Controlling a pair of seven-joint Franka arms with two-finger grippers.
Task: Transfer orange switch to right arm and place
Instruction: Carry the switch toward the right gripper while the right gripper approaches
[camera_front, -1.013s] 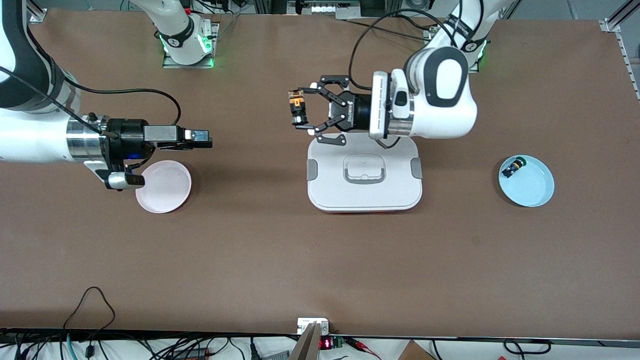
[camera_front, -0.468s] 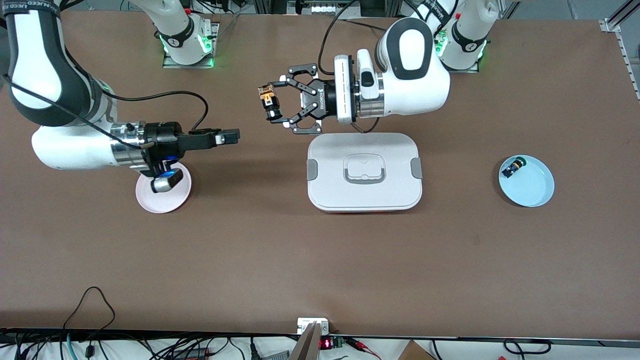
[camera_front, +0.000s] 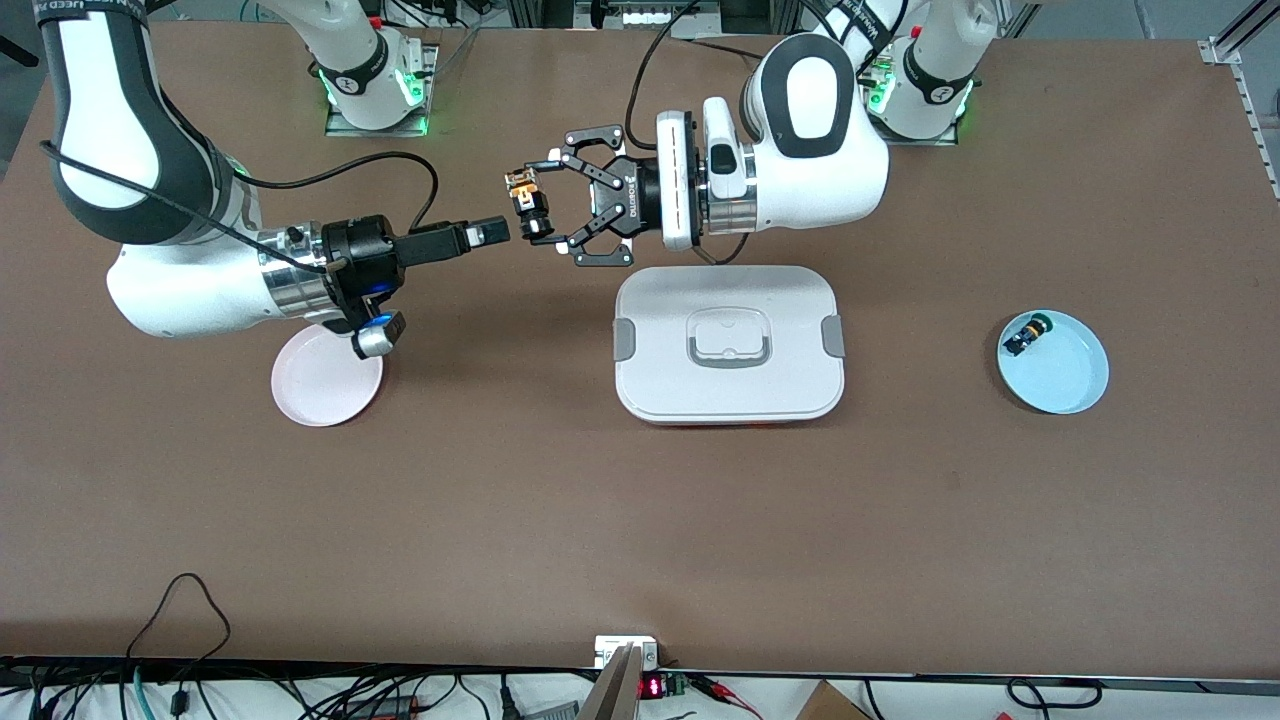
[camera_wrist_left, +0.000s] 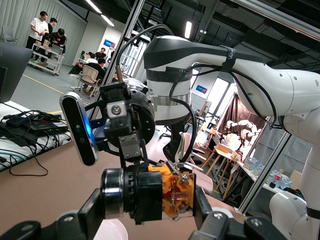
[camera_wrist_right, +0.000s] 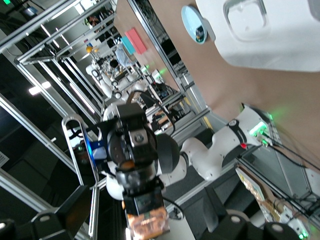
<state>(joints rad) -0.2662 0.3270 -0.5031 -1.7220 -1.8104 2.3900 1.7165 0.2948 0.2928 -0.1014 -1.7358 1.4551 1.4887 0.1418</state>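
Observation:
The orange switch (camera_front: 527, 206), with a black body and an orange terminal end, is held sideways in the air in my left gripper (camera_front: 537, 204), a black claw that is shut on it. In the left wrist view the switch (camera_wrist_left: 152, 194) sits between the claw's pads. My right gripper (camera_front: 497, 231) has slim fingers that are open. Its tips are level with the switch and just short of it, on the side toward the right arm's end. In the right wrist view the switch (camera_wrist_right: 146, 216) shows between the spread fingers (camera_wrist_right: 75, 210). Both grippers hover over bare table.
A pink plate (camera_front: 325, 385) lies under the right arm's wrist. A white lidded container (camera_front: 728, 345) sits mid-table, nearer the front camera than the left gripper. A blue plate (camera_front: 1060, 370) toward the left arm's end holds a small green-capped switch (camera_front: 1022, 333).
My left gripper has carried the switch toward the right arm's end. My right gripper has closed in until its tips almost reach the switch.

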